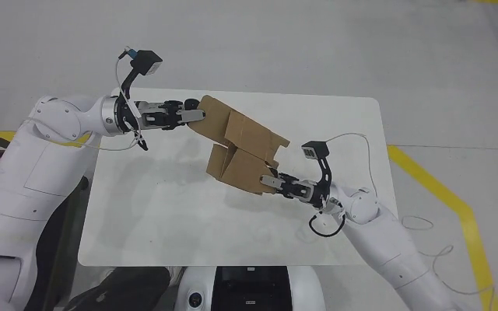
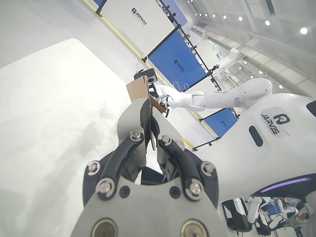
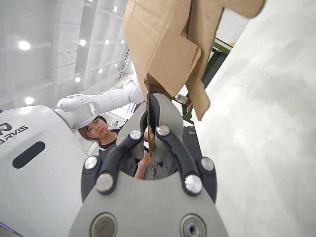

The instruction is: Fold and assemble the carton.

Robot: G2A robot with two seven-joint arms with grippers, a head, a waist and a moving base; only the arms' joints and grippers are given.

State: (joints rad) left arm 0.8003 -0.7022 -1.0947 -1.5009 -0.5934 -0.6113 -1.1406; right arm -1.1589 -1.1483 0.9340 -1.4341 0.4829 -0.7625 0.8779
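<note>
A brown cardboard carton [image 1: 243, 146], partly folded with loose flaps, hangs above the middle of the white table [image 1: 156, 218], held between both arms. My left gripper [image 1: 199, 115] is shut on the carton's far-left corner; in the left wrist view its fingers [image 2: 149, 114] pinch the cardboard edge [image 2: 139, 88]. My right gripper [image 1: 268, 181] is shut on the carton's near-right lower edge. In the right wrist view the cardboard [image 3: 167, 38] rises from between the closed fingers [image 3: 161, 109], with a flap hanging to one side.
The white table's right half [image 1: 342, 124] and near-left area lie bare. Yellow floor tape [image 1: 436, 194] runs beside the table's right side. A person stands behind the robot in the right wrist view, not touching the carton.
</note>
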